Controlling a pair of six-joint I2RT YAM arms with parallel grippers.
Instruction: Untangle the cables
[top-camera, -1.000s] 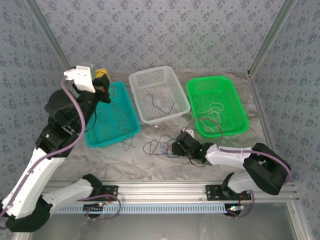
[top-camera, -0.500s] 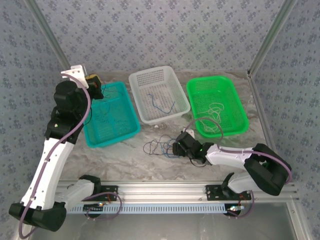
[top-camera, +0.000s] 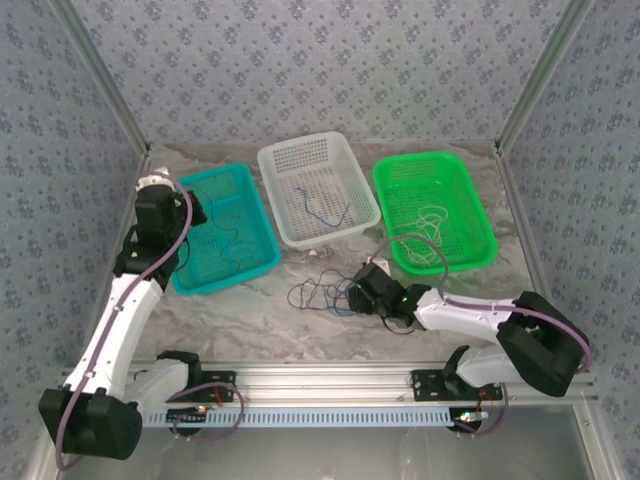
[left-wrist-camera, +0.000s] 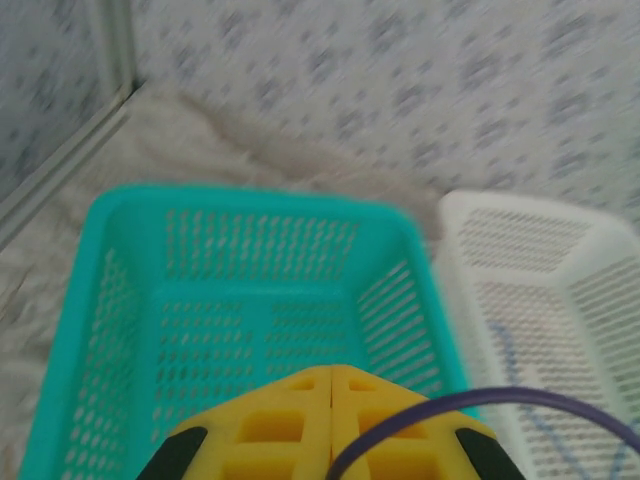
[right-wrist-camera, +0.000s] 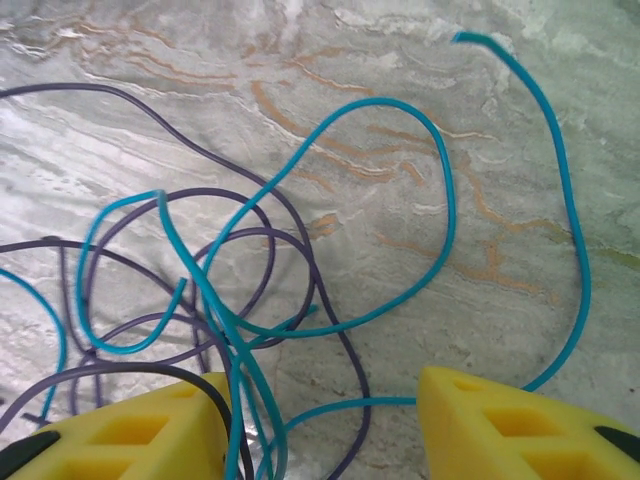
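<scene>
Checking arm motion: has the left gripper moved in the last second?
Yes. The left gripper has come nearer, from the far-left corner of the teal plastic basket to its left rim.

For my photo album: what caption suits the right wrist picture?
Open yellow claw above a tangle of teal and dark wires on a marbled table.

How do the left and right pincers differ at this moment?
The left pincer is shut, its fingers pressed together; the right pincer stands open. The left pincer hangs above the teal basket; the right pincer sits low over the tangled cables on the table, with strands between its fingers. Both have yellow fingers.
</scene>
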